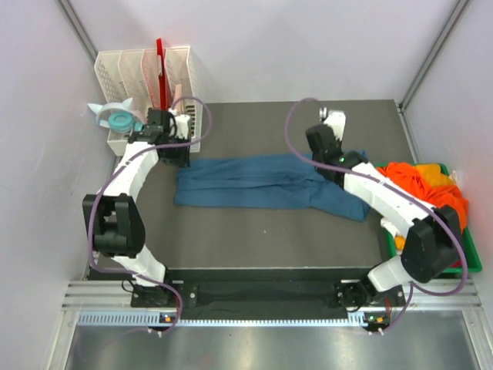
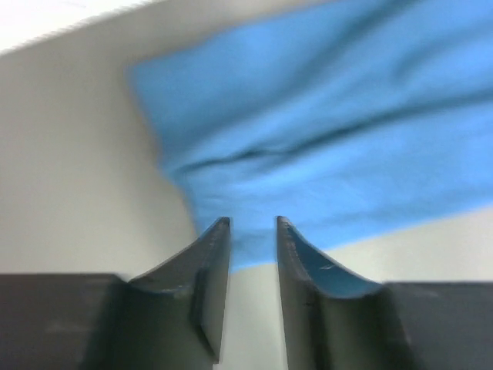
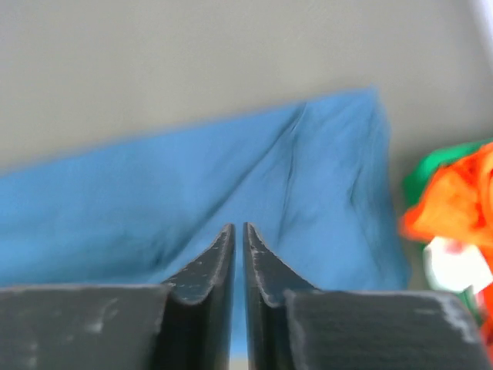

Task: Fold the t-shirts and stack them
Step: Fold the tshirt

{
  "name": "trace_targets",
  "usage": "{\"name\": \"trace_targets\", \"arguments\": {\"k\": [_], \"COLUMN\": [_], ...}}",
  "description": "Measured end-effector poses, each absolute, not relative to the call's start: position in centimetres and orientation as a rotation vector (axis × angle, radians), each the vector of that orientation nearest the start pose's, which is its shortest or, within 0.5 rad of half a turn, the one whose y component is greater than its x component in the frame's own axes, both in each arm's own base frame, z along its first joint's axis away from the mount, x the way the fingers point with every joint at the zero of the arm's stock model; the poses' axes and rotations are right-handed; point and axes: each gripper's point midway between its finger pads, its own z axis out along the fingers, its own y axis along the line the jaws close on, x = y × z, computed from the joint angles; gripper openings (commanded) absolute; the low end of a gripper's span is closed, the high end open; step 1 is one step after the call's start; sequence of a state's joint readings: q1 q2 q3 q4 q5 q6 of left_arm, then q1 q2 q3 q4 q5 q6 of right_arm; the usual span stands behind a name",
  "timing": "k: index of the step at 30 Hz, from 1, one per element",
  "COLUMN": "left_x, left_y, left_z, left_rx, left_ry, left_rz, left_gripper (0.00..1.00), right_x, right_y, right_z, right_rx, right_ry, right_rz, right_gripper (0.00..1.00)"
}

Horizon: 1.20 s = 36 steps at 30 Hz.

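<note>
Left pincer [image 2: 253, 222] is hanging part-open, right pincer [image 3: 238, 226] nearly shut, both empty. Closing in the air, they are not pinching the teal t-shirt [image 2: 331, 131] just ahead.

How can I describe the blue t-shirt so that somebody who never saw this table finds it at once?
Start from the dark table top; across its middle lies one long flat band of cloth, the blue t-shirt. It alone is plain blue and spread out on the table, whereas the orange shirts are bunched up in the green bin at the right edge.
</note>
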State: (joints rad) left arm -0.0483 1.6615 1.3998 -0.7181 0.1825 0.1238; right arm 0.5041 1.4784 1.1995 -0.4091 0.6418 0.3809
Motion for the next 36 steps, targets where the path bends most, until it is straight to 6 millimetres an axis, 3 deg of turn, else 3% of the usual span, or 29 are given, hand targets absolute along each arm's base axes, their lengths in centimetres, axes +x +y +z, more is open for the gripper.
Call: {"name": "trace_targets", "arguments": {"k": [2,5,8,14,20,29,36], "left_x": [38.9,37.4,36.1,34.8,33.8,34.9,37.4], "left_y": [-6.1,-8.4,-9.2,-9.3,-9.0,-8.5,-8.2], "left_z": [13.7,11.7,9.3,5.1,3.1,2.2,2.3], "left_rx": [0.348,0.439,0.476,0.475,0.48,0.415,0.359], "left_ry": [2.535,2.588,2.669,2.803,2.856,2.866,2.834], "left_rz": [-0.233,-0.296,-0.349,-0.391,-0.382,-0.313,-0.26], "left_gripper": [0.08,0.0,0.0,0.0,0.0,0.0,0.0], "right_x": [37.6,35.5,34.0,33.6,33.4,33.1,32.8], "right_y": [12.2,12.9,13.0,13.3,13.1,14.0,14.2], "right_z": [18.1,15.1,13.6,13.1,13.1,13.0,12.7], "right_rx": [0.168,0.132,0.118,0.14,0.157,0.147,0.138], "right_ry": [2.13,2.2,2.248,2.258,2.258,2.252,2.261], "right_rz": [-0.185,-0.202,-0.223,-0.228,-0.24,-0.241,-0.25], "right_gripper": [0.0,0.0,0.0,0.0,0.0,0.0,0.0]}}
